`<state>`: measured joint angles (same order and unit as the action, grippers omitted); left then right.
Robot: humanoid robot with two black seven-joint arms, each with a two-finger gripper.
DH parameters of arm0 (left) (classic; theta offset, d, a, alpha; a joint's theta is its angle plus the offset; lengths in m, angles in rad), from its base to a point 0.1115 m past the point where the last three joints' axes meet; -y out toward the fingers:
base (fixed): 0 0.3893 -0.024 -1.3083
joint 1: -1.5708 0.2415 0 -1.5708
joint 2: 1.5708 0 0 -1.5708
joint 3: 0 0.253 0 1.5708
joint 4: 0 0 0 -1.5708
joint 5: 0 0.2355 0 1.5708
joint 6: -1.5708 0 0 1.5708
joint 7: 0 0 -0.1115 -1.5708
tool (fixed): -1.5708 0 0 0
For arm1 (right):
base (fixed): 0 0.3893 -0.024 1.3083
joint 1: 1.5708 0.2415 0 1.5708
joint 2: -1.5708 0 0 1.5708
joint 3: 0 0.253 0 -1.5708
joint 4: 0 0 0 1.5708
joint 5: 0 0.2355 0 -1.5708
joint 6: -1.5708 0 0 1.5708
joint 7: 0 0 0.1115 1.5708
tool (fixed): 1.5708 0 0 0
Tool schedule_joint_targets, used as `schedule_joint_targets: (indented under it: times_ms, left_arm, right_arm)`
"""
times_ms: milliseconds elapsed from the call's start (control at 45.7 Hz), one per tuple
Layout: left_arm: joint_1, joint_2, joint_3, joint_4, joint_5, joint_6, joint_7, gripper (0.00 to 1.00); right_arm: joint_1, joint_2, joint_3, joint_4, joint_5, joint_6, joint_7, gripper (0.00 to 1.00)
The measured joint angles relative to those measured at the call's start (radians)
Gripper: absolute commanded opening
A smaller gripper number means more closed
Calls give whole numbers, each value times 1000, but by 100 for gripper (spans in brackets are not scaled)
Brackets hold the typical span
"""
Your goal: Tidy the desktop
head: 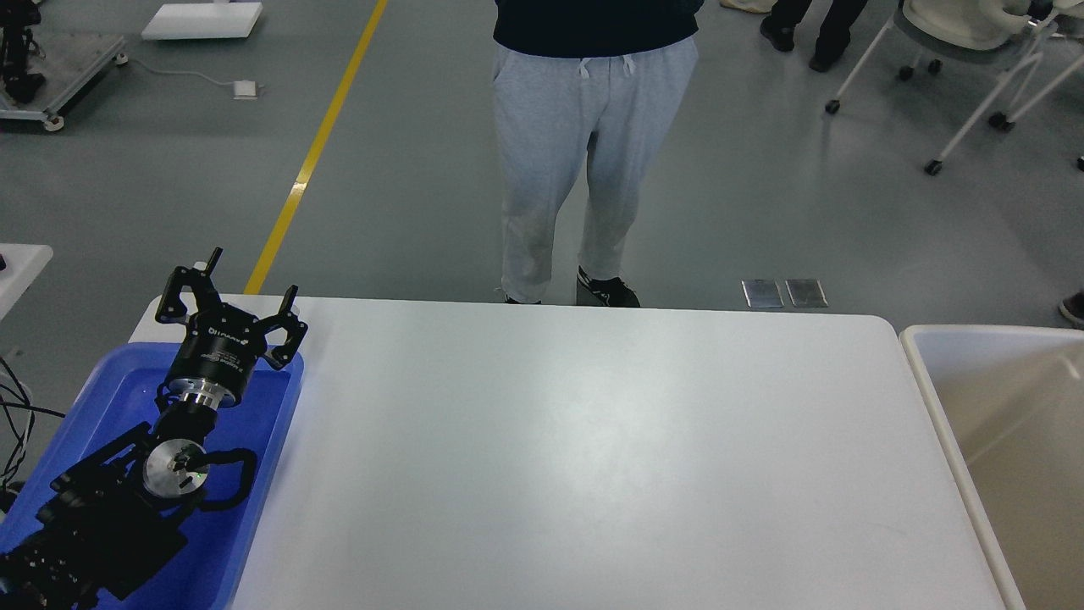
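The desktop (pixel 593 457) is a large plain white tabletop with rounded corners and only a blue tray lying on it. My left gripper (pixel 229 292) is open and empty, held above the far end of the blue tray (pixel 262 424) at the table's left edge. My right arm and gripper are out of view. The crumpled brown paper is out of view too.
An off-white tub (pixel 1008 440) stands at the table's right edge. A person in grey trousers (pixel 584 161) stands just behind the far edge of the table. Wheeled chairs (pixel 974 51) stand on the floor at the back right.
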<state>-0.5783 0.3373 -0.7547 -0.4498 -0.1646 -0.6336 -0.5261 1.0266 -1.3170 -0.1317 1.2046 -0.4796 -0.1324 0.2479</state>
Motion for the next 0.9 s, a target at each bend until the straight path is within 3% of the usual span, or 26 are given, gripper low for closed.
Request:
schedule_joint_targets:
  times_ms: [394,635,898]
  left_arm:
    - [0,0,0,0,0,0,0,100]
    - [0,0,0,0,0,0,0,100]
    - [0,0,0,0,0,0,0,100]
  right_arm:
    - [-271,242,54,-320,343,-86,13,0]
    - [-393,396,141,-502,406,-91,14,0]
    - [-468,622,189,-817,431,-67,12,0]
